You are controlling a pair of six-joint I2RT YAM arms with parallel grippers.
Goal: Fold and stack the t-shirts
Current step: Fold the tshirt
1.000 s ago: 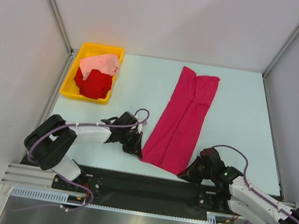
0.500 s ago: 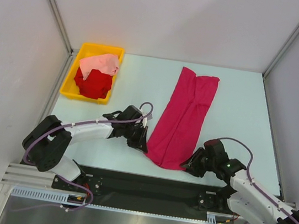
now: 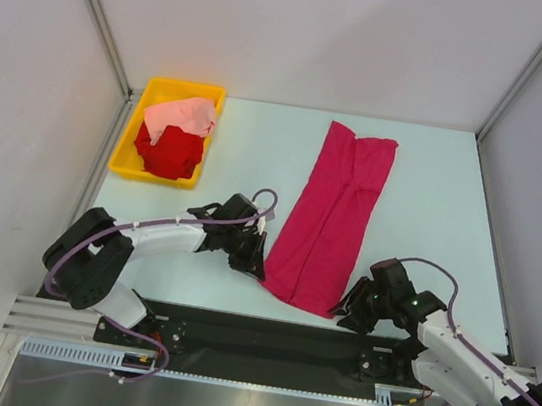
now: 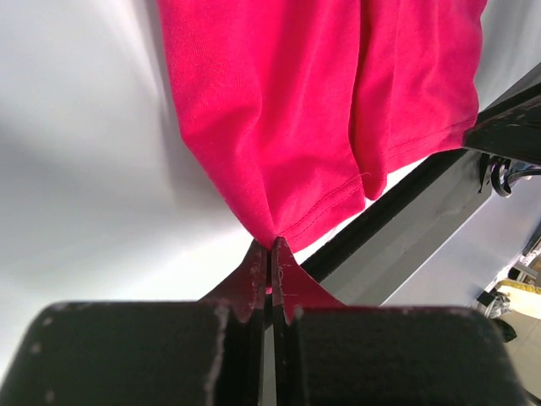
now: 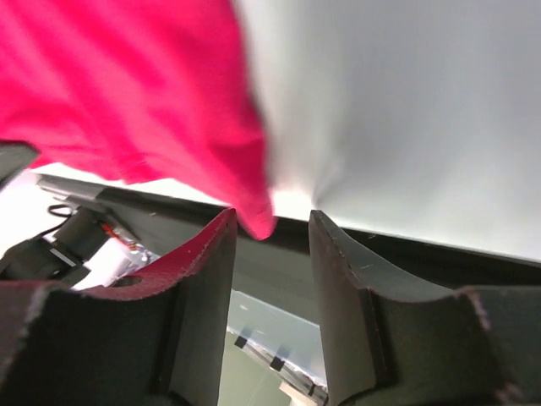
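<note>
The magenta-crimson t-shirt lies folded into a long strip on the table, running from back right to the near edge. My left gripper is shut on its near left hem corner. My right gripper is open at the near right corner; the shirt's corner hangs between the tips of the jaws, ungripped. The bright red t-shirt and the pale salmon-pink t-shirt lie crumpled in the yellow bin.
The yellow bin stands at the back left of the table. The table's black front rail runs just below the shirt's near hem. White enclosure walls stand on the left, back and right.
The shirt's near hem was drawn slightly back from the front edge, then settled. My right gripper stayed at the near right corner. My left gripper stayed on the left corner.
</note>
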